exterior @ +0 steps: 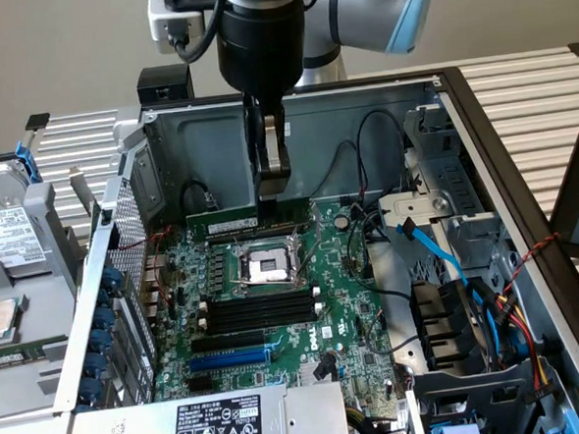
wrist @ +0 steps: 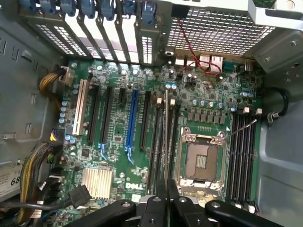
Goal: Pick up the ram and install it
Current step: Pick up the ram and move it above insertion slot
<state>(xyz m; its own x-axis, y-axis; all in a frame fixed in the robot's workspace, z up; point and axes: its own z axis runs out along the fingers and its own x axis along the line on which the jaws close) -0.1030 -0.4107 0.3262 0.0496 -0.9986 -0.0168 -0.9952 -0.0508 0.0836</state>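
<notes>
I hold gripper (wrist: 166, 189) clamped on the ram (exterior: 233, 223), install step; mem slots (wrist: 155, 142) just below it, seating needs edge square to slot

The ram (exterior: 233, 223) is a long, narrow green board with a small pale label on its face. It stands on edge with its long axis level, running 9 o'clock to 3 o'clock in the exterior view, at 12 o'clock of the processor socket (exterior: 270, 267). The hand (exterior: 271, 191) clamps it toward its 3 o'clock end. Seen from the wrist, the ram (wrist: 165, 142) appears edge-on as a thin line parallel to the black memory slots (wrist: 174, 137).
</notes>
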